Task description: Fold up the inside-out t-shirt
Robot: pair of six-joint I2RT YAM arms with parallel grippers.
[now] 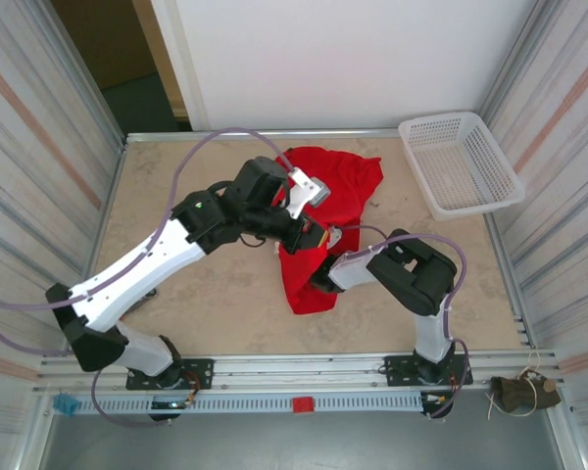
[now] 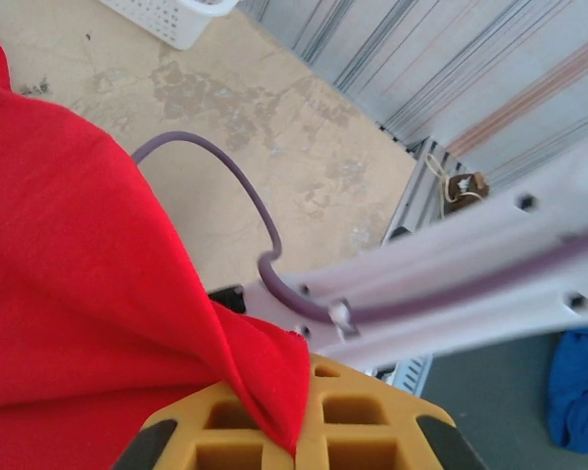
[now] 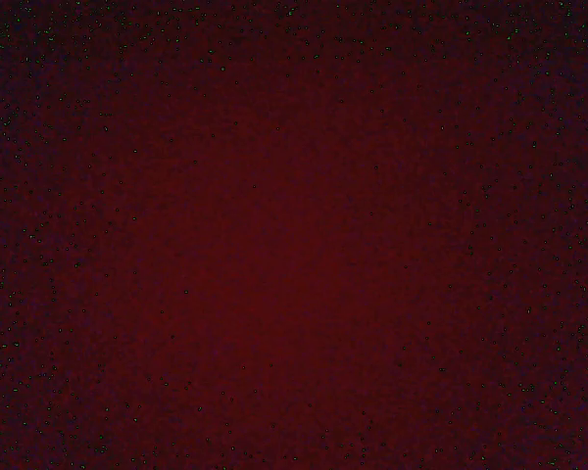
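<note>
The inside-out t-shirt lay heaped beneath and beyond both grippers. The left gripper was closed on it, and the left wrist view showed a red fold pinched between its yellow fingers. The right gripper was closed too, buried in the cloth. Its wrist view gave only dark red, so whether it held any cloth could not be told.

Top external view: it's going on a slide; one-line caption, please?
Left pincer pinches a red t-shirt while the right arm reaches into it; white mesh basket in the far corner.

Soft, even light overhead; right wrist view murky, grainy, dark red.
</note>
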